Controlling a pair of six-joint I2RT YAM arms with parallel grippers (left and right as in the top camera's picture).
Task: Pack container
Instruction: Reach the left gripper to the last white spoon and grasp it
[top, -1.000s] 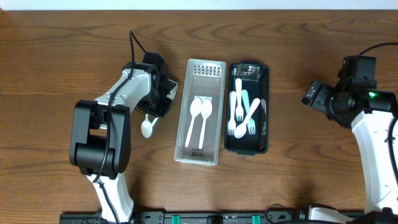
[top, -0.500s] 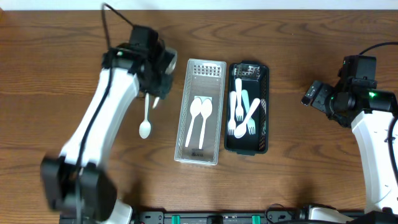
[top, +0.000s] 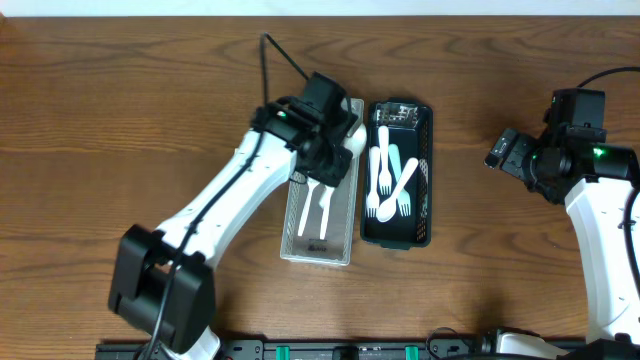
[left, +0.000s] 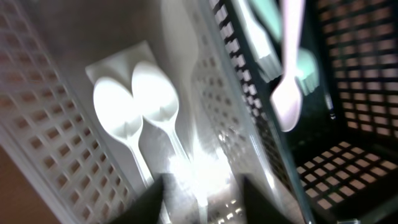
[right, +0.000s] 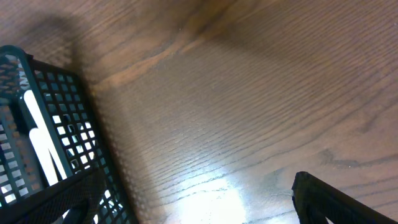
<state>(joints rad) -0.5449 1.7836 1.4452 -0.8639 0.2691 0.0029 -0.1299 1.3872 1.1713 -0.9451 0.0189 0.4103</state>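
Observation:
My left gripper (top: 335, 160) hangs over the white perforated basket (top: 300, 235) and is shut on a white plastic spoon (top: 352, 144). In the left wrist view the held spoon (left: 183, 74) runs up from my jaws (left: 202, 199) along the wall of the white basket (left: 43, 124). Two white spoons (top: 322, 215) lie side by side in the basket and show in the left wrist view (left: 134, 118). The black basket (top: 428, 200) beside it holds several forks (top: 385, 180). My right gripper (top: 500, 152) is open and empty over bare wood, right of the black basket (right: 62, 124).
The two baskets stand side by side mid-table, touching or nearly so. The wooden table (top: 120, 120) stretches to both sides. The right arm's body (top: 600, 210) is at the right edge.
My left arm has swung right from the table left of the white basket to above that basket, carrying the white spoon that lay there. The right arm has not moved.

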